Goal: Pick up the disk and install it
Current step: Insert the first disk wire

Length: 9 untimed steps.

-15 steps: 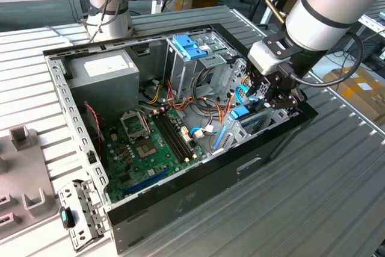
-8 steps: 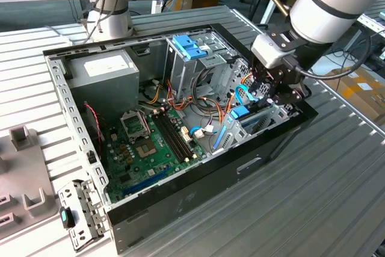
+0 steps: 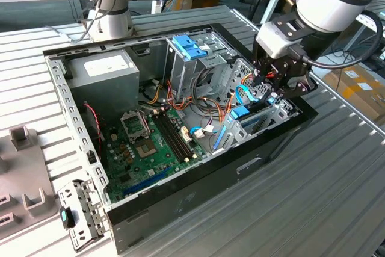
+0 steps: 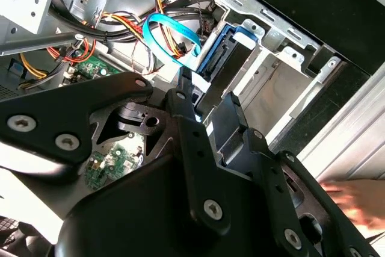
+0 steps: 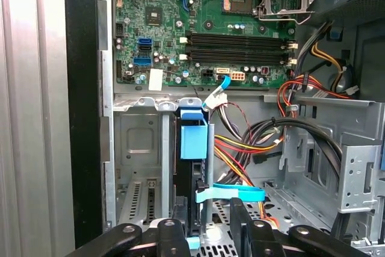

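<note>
Disk: the disk (image 5: 194, 148) is seen edge-on in the first wrist view, standing upright in the metal bay (image 5: 144, 148) at the front corner of the open computer case (image 3: 180, 203), its light-blue rail (image 5: 194, 133) on the side toward the motherboard (image 5: 198, 22).
End effector: the end effector (image 5: 201, 224) is lowered into that corner of the case; its two black fingers (image 5: 171, 233) are set on either side of the disk's near edge. Whether the disk is actually clamped cannot be told.
Step in hand: judged to be the install stage, since the disk is already within the bay and not lying out on the bench (image 3: 313, 167).
Next move calls for: a straight push along the bay's guides, kept clear of the blue data cable (image 5: 231, 194) and the wire bundle (image 5: 252, 142) just beside the disk.
Position: the disk lies directly ahead of the end effector, between its fingers.
</note>
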Each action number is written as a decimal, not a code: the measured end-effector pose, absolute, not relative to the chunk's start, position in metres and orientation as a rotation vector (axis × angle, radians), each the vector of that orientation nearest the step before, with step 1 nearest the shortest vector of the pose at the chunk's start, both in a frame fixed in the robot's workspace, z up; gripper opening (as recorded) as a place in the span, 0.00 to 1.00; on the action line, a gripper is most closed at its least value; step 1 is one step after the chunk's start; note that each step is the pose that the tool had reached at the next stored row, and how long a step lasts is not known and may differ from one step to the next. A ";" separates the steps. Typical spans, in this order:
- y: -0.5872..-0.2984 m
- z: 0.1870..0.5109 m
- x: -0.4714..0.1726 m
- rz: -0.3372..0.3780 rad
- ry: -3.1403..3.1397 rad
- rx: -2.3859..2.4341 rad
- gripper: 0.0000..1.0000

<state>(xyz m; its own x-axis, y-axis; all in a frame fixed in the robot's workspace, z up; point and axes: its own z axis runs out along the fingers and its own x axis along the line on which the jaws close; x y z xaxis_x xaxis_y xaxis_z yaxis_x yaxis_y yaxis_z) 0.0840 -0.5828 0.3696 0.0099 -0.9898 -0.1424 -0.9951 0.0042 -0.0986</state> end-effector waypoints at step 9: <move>-0.583 0.372 0.084 0.046 2.097 -2.103 0.42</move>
